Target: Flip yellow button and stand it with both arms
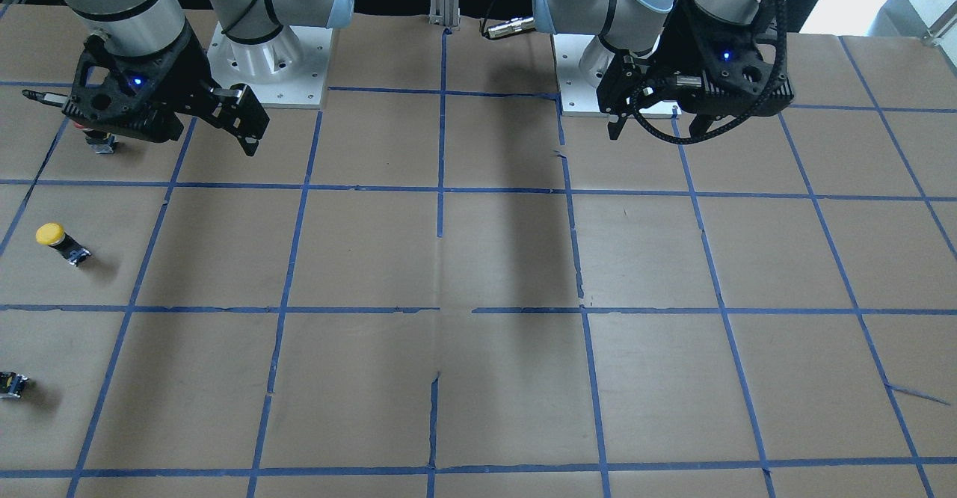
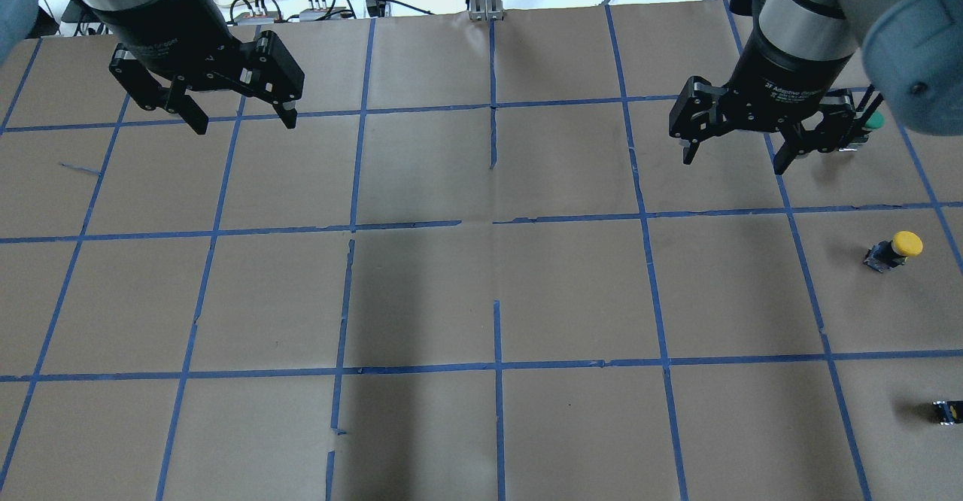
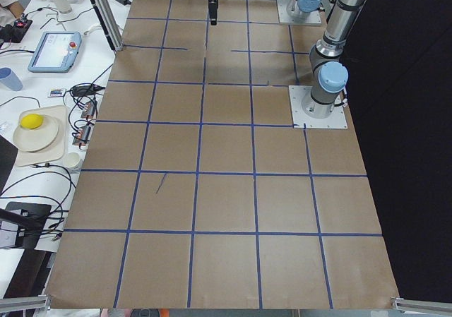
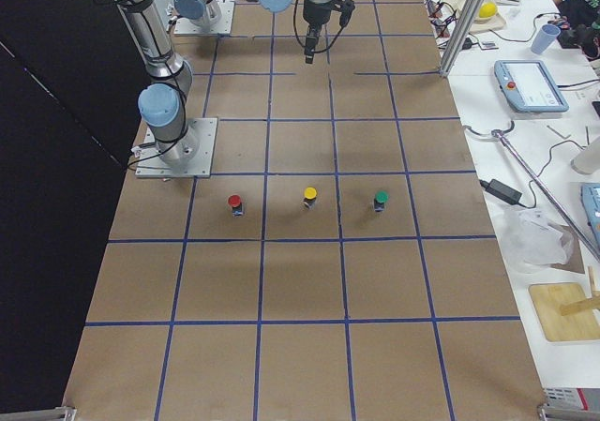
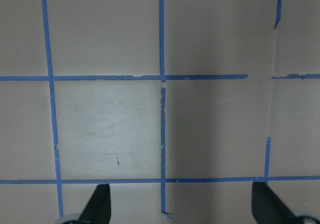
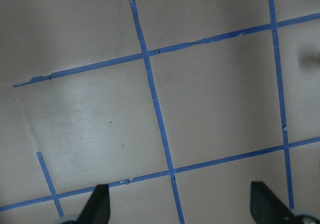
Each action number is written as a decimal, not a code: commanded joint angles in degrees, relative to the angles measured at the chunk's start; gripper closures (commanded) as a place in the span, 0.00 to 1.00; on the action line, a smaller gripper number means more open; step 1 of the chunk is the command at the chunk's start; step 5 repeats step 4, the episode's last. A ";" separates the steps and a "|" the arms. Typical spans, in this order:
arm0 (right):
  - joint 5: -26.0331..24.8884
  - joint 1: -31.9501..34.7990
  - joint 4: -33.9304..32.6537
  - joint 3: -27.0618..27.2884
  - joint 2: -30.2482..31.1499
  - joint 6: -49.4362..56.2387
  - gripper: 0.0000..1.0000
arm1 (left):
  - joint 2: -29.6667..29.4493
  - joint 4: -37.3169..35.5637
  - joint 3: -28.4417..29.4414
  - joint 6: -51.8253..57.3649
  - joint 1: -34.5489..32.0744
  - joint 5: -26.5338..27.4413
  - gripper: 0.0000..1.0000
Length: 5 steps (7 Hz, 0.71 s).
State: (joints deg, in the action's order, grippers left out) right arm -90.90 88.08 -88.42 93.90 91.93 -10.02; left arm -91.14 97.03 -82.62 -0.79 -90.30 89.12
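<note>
Fingers (image 2: 287,113) spread, empty, on left gripper (image 2: 244,123) and right gripper (image 2: 733,162); yellow button (image 2: 895,249) on surface (image 2: 527,283), well apart from both.

The counter (image 2: 421,298) is covered in brown paper and marked into squares by blue tape (image 2: 496,365). Near its end on the robot's right, three buttons stand cap-up in a row, one per adjoining square: red button (image 4: 234,202), yellow button (image 4: 309,196), green button (image 4: 380,199). Two pale base plates (image 1: 299,79) sit along the robot's edge.
</note>
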 commanded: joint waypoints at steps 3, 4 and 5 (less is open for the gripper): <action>0.02 0.16 0.53 -0.38 0.01 0.00 0.00 | 0.00 0.00 0.00 0.09 0.04 0.00 0.00; 0.19 0.17 0.53 -0.73 0.01 -0.09 0.00 | 0.00 0.00 -0.09 0.00 -0.05 0.00 0.00; 0.19 0.17 0.53 -0.73 0.01 -0.09 0.00 | 0.00 0.00 -0.09 0.00 -0.05 0.00 0.00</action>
